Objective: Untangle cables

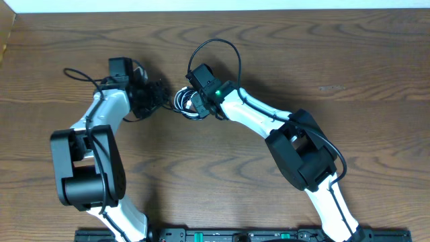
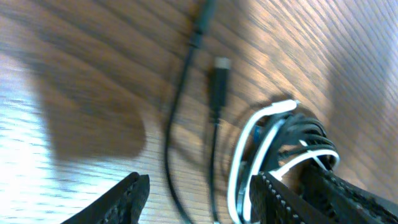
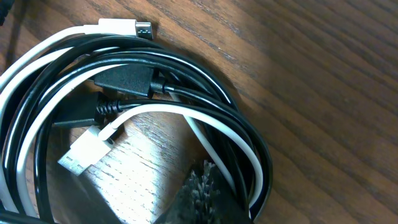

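One bundle (image 1: pixel 185 102) of at least three cables, coiled together flat on the wooden table (image 1: pixel 336 54), a little left of centre. At least two black cables (image 3: pixel 205 81) in several turns. One white cable (image 3: pixel 37 46), thinner, threaded through those turns. Two white plugs (image 3: pixel 134 26) visible in the right wrist view, one at the coil's rim and one inside it; number of black plugs not clear.

Probably light, limp and smooth-jacketed, so apt to slip through a loose pinch or drag the whole coil along. Best taken at a plug or just behind it, where likely stiffer.

Two loose black tails (image 2: pixel 169 130) running out from the coil in the left wrist view. Left gripper (image 2: pixel 199 199) parted, with the tails lying between its fingers and nothing pinched. Right gripper (image 3: pixel 199 193) closed, tip down inside the coil; no grip on any strand discernible.
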Tool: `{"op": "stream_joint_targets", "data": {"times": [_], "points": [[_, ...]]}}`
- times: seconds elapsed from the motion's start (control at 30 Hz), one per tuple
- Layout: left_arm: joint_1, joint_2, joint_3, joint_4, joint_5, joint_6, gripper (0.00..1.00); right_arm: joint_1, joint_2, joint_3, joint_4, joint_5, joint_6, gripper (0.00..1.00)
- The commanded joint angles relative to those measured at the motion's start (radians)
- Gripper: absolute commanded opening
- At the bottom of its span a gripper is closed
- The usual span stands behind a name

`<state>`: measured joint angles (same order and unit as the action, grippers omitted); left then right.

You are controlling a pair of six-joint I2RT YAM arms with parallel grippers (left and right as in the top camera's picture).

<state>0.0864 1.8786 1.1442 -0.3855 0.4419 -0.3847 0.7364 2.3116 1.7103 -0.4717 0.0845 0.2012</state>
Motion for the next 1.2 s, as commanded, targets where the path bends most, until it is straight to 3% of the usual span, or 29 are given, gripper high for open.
{"op": "stream_joint_targets", "data": {"times": [0.0,0.47,1.17], "points": [[-0.035,-0.017,-0.016,0.0,-0.047,0.016,0.57,0.003,0.038,-0.028,-0.017,0.014,0.01,0.01],[-0.072,0.017,-0.028,-0.025,-0.19,0.005,0.56,0.003,0.038,-0.028,-0.019,0.014,0.006,0.01],[-0.07,0.103,-0.028,0.009,-0.145,0.042,0.56,0.003,0.038,-0.028,-0.019,0.014,0.006,0.01]]}}
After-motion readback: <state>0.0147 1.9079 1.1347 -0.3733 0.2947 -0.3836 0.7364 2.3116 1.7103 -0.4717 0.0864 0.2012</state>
